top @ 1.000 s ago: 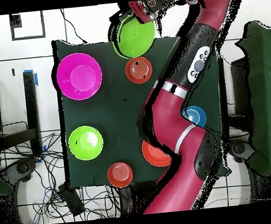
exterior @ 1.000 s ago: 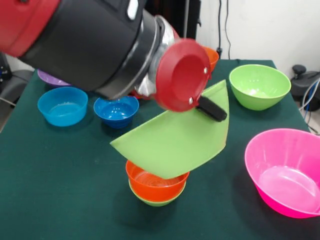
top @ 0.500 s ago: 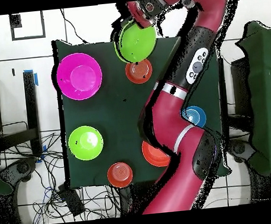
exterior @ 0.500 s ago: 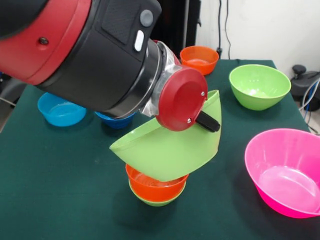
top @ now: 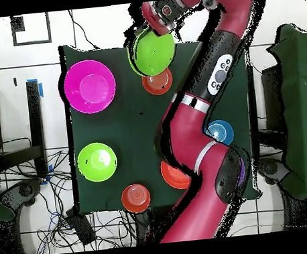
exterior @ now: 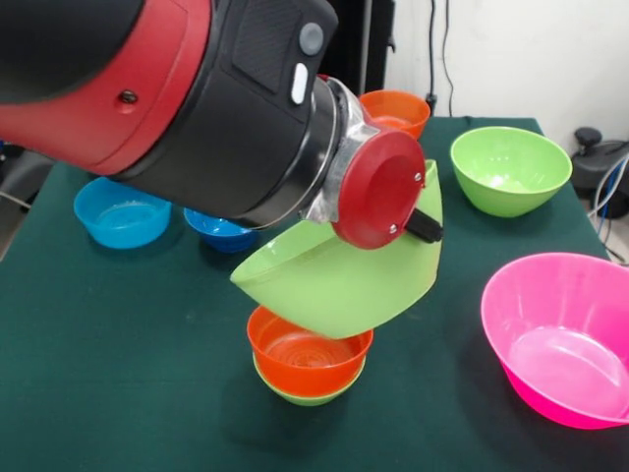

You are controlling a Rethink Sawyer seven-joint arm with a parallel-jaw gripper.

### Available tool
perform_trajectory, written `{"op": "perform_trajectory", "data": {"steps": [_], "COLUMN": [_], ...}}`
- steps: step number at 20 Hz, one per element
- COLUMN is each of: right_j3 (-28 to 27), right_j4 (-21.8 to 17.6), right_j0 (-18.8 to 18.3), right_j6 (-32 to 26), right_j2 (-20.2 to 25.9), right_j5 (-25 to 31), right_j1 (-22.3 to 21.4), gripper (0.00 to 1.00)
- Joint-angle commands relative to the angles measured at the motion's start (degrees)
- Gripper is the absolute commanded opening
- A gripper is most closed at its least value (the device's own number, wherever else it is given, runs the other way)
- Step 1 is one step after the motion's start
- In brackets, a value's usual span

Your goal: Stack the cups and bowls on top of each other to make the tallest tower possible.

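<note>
Over the last second the arm (exterior: 197,98) has been moving only a little, carrying the big lime green bowl (exterior: 344,280) slightly closer in over the orange bowl (exterior: 310,356); in the overhead view that green bowl (top: 153,53) is now overlapping the orange one's edge (top: 157,85), where before it was lying clear beside it.

The gripper (exterior: 423,224) is clamping the big bowl by its rim, one black finger (exterior: 425,226) showing on the outside of the wall; the other is hidden. The bowl is hanging tilted, its mouth turned up and away toward the arm, its rounded underside facing the camera, its lowest part just above the orange bowl's rim. Whether the two are touching is hard to tell.

The tower so far is the orange bowl nesting in a small lime green bowl (exterior: 305,395), only a sliver of which is showing, standing near the front edge of the green table (exterior: 118,374).

Elsewhere, a pink bowl (exterior: 560,339) is being cut off by the frame's edge, a second lime green bowl (exterior: 511,169) is sitting beyond it, and another orange bowl (exterior: 398,110) is peeking out behind the wrist. The arm is covering part of the two blue bowls (exterior: 120,211), the darker one (exterior: 224,234) mostly hidden.
</note>
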Motion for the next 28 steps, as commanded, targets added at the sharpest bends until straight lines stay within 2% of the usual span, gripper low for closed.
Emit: {"op": "perform_trajectory", "data": {"steps": [1,6,12,15,20,24,28], "right_j3": [-8.01,-8.34,-7.25,-6.99,-7.44,-7.40,-7.57], "right_j4": [-6.39,-8.33,-9.30,-9.99,-14.22,-17.59,-20.32], "right_j0": [2.03,1.91,1.68,1.65,1.55,1.13,1.37], "right_j6": [13.65,13.21,10.96,11.73,12.57,10.92,12.67], "right_j2": [-6.85,-6.13,-7.89,-8.70,-8.05,-7.55,-6.69], "right_j5": [6.10,8.49,8.23,9.09,10.75,11.22,12.37], "right_j1": [2.10,2.29,2.04,1.82,1.56,2.00,1.77], "gripper": [0.00,0.00,0.00,0.00,0.00,0.00,0.00]}}
